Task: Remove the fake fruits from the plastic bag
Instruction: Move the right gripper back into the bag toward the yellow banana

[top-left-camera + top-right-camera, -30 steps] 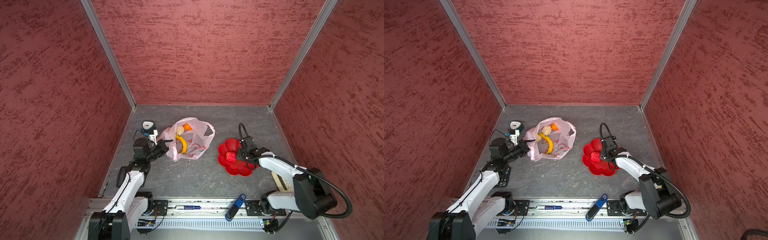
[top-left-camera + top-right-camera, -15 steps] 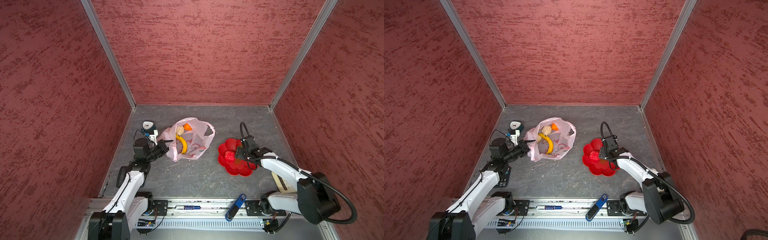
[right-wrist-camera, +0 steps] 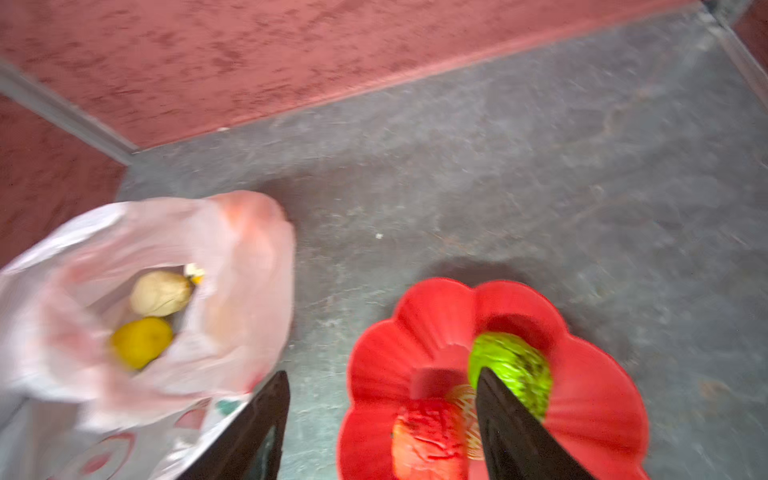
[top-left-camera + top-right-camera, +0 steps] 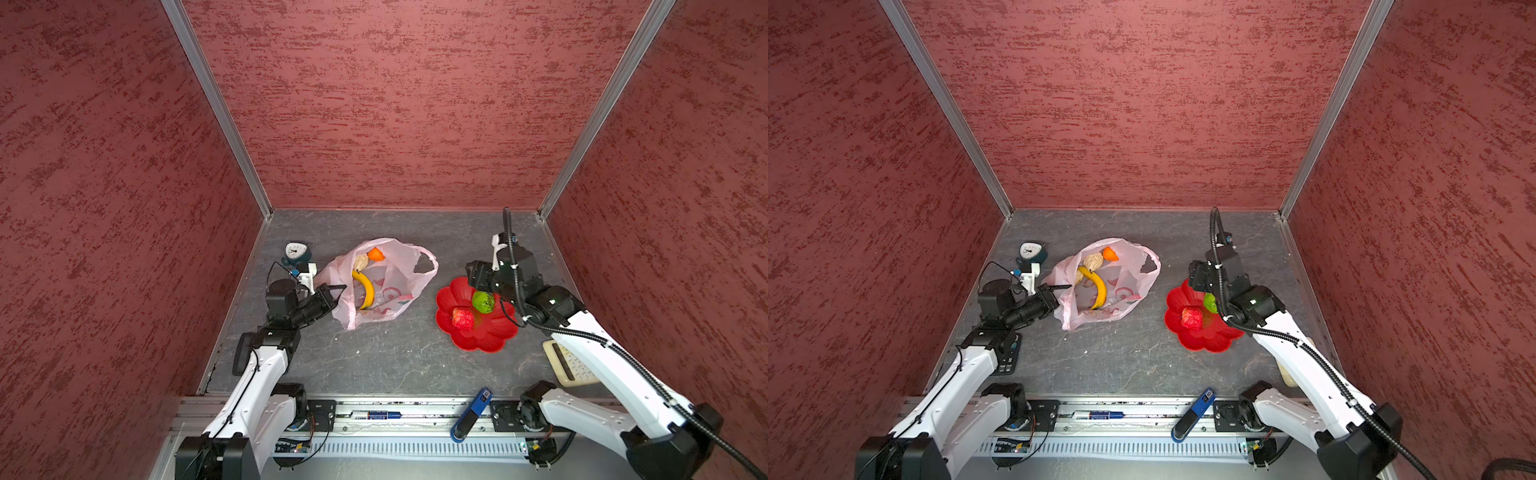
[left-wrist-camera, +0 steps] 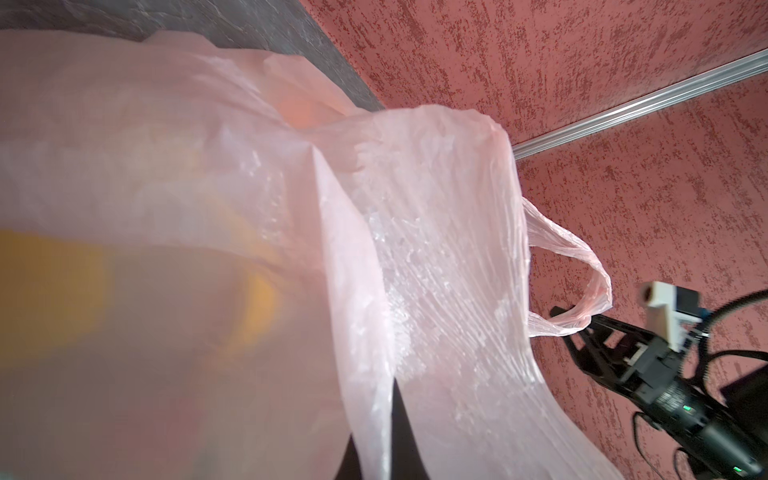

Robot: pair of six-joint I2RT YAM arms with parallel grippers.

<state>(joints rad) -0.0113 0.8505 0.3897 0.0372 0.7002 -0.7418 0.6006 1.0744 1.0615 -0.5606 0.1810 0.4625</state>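
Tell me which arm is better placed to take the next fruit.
Right. The right gripper hangs open and empty by the red plate, while the left gripper is shut on the plastic bag.

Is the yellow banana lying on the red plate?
No, the banana lies inside the plastic bag; the plate holds a strawberry and a green ball.

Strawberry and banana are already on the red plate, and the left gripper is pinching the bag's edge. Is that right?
Not quite. The banana is still inside the bag; it is the green ball that lies with the strawberry on the red plate, as both top views show. The left gripper does pinch the bag's edge.
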